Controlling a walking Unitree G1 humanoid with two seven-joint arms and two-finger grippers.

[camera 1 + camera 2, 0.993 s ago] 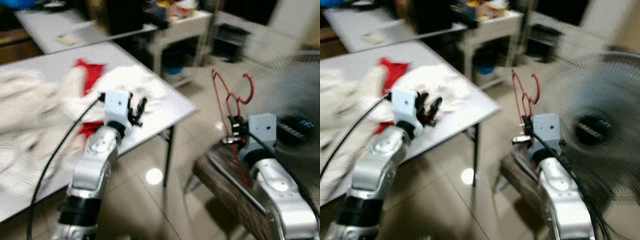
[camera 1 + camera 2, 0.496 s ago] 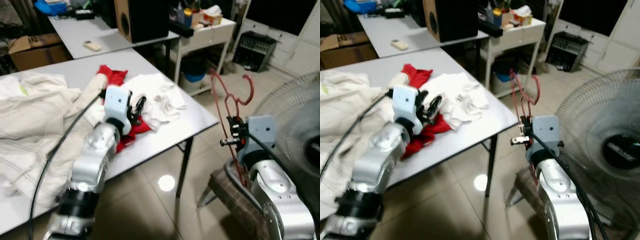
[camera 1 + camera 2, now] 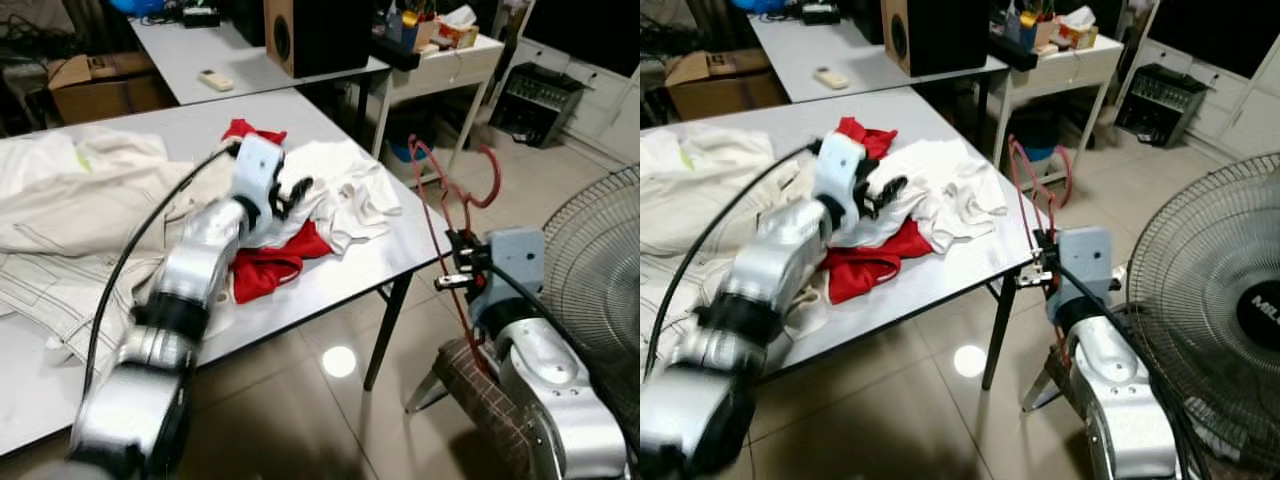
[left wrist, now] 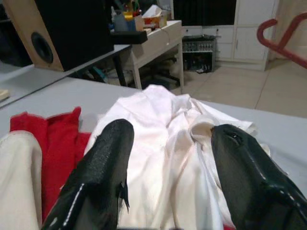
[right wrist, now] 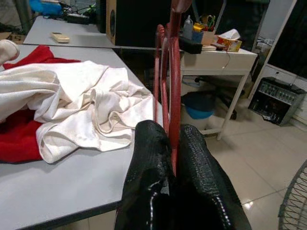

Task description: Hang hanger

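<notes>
A red wire hanger (image 3: 448, 195) stands upright off the table's right corner, its hook (image 3: 489, 176) at the top. My right gripper (image 3: 455, 265) is shut on its lower wires, and the right wrist view shows the hanger (image 5: 172, 72) pinched between the black fingers (image 5: 148, 158). My left gripper (image 3: 293, 197) is open above the crumpled white garment (image 3: 350, 190) on the grey table (image 3: 340, 285). In the left wrist view the white garment (image 4: 165, 158) lies between the spread fingers (image 4: 108, 163). Under it lies a red garment (image 3: 268, 268).
Beige clothes (image 3: 70, 200) cover the table's left part. A standing fan (image 3: 600, 260) is close on the right and a brown stool (image 3: 480, 395) sits under my right arm. Behind are a speaker (image 3: 315, 35), a white desk (image 3: 440, 55) and a cardboard box (image 3: 95, 85).
The camera has swung and the blur has cleared. My left arm has stretched farther out over the table toward the white garment. My right gripper still holds the hanger.
</notes>
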